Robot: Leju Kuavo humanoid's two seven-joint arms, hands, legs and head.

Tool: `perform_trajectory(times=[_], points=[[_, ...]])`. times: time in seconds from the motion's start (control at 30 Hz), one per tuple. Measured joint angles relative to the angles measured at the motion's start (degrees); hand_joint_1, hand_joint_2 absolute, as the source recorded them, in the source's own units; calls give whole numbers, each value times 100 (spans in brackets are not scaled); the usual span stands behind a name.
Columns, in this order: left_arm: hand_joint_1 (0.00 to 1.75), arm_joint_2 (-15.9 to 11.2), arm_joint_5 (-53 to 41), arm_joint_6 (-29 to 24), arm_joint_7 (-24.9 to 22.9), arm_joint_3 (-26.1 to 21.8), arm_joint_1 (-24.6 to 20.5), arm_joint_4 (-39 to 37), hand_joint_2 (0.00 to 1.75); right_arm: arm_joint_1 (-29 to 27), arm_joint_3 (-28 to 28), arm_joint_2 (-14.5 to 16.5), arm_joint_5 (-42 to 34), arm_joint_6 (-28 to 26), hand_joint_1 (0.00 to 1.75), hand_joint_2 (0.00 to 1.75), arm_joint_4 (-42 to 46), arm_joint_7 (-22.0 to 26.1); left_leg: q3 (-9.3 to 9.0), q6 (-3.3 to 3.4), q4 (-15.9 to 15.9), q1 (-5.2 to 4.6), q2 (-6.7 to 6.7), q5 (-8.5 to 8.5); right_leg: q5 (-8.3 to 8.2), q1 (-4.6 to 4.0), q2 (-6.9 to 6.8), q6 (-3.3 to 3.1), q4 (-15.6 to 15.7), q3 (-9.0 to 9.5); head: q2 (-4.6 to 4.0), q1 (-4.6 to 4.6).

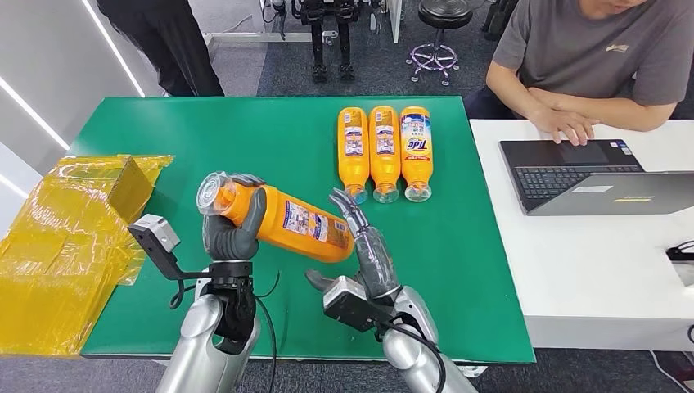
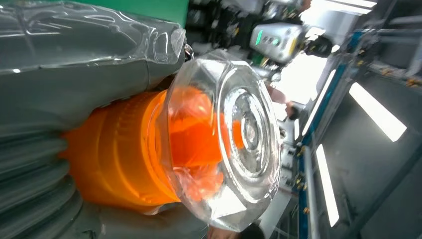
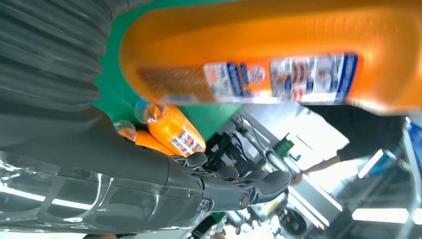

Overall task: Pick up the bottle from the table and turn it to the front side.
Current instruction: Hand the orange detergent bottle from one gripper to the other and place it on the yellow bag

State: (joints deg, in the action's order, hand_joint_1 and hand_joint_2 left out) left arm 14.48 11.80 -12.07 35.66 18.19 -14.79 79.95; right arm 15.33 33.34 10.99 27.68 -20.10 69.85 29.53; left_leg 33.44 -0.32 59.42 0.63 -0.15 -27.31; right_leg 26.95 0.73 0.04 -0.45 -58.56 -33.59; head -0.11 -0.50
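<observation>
- Left hand (image 1: 232, 219) grips the bottle (image 1: 290, 223) at its neck, just behind the clear cap (image 2: 234, 144); the bottle is lifted off the green table (image 1: 245, 131), lying tilted, back label showing
- Right hand (image 1: 367, 250) holds nothing, fingers apart, beside the bottle's base
- Three bottles (image 1: 385, 151) lie side by side further back on the table
- Yellow bags (image 1: 57, 246) at the table's left edge

A green table (image 1: 270, 147) is seen, and beside it, on its right, a white table (image 1: 589, 270). On the green table, three orange bottles (image 1: 385, 151) are laid side by side near the far edge, and a yellow wrapped package (image 1: 69, 246) is placed at its left end. An open laptop (image 1: 593, 173) is placed on the white table.
</observation>
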Motion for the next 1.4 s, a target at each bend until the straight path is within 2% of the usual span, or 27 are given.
perform_trajectory(times=[0.1, 0.23, 0.43, 0.53, 0.8, 0.97, 1.13, 1.27, 1.4], points=[[175, -61, -121, -98, 32, -8, -43, 37, 175, -33, -9, 0, -93, -46, 0, 175, 78, 54, 0, 0, 0, 0, 0, 0, 0, 0, 0, 0, 0, 0, 0, 0], [175, -544, -1588, -746, 4, -99, -221, 242, 175, -186, -23, -2, -610, -230, 0, 175, 454, 353, -1, 0, -2, 1, 3, 0, 0, 0, 2, 0, -1, 0, 0, 0], [175, -1097, -3429, -1782, -394, -293, -262, 208, 175, -337, -37, -2, -973, -420, 0, 175, 749, 558, -1, -1, -2, 1, 7, 1, 0, -1, 5, 0, -2, -1, 0, 1], [175, -1385, -4095, -2062, -597, -414, -266, 145, 175, -452, -96, -2, -1314, -602, 0, 175, 911, 721, -1, -1, -2, 1, 8, 1, 1, -1, 6, 0, -2, -1, 0, 1], [175, -2081, -4323, -2283, -676, -745, -402, -86, 175, -668, -220, -2, -1829, -842, 0, 175, 1202, 950, -1, -2, -3, 1, 10, 1, 0, -1, 8, -1, -2, -2, 0, 1], [175, -2485, -4950, -2311, -1054, -853, -634, -328, 175, -675, -252, 0, -1920, -862, 0, 175, 1243, 957, -2, -6, -3, 1, 10, 5, 0, -1, 8, -2, -4, -2, 0, 1], [175, -2791, -6038, -2274, -1513, -860, -874, -936, 175, -726, -261, 0, -1983, -851, 0, 175, 1295, 971, -2, -7, -3, 1, 13, 5, 0, -1, 12, -2, -4, -3, 0, 1], [175, -2927, -6045, -1955, -1511, -857, -1034, -1534, 175, -742, -263, -2, -2023, -840, 0, 175, 1296, 1007, -1, -7, -3, 2, 16, 5, -1, -1, 15, -2, -4, -5, 0, 3], [175, -3058, -6265, -1866, -1484, -854, -1198, -2216, 175, -741, -263, -2, -2079, -788, 0, 175, 1307, 1034, -2, -7, -3, 2, 19, 5, -1, -1, 19, -3, -4, -6, 0, 2]])
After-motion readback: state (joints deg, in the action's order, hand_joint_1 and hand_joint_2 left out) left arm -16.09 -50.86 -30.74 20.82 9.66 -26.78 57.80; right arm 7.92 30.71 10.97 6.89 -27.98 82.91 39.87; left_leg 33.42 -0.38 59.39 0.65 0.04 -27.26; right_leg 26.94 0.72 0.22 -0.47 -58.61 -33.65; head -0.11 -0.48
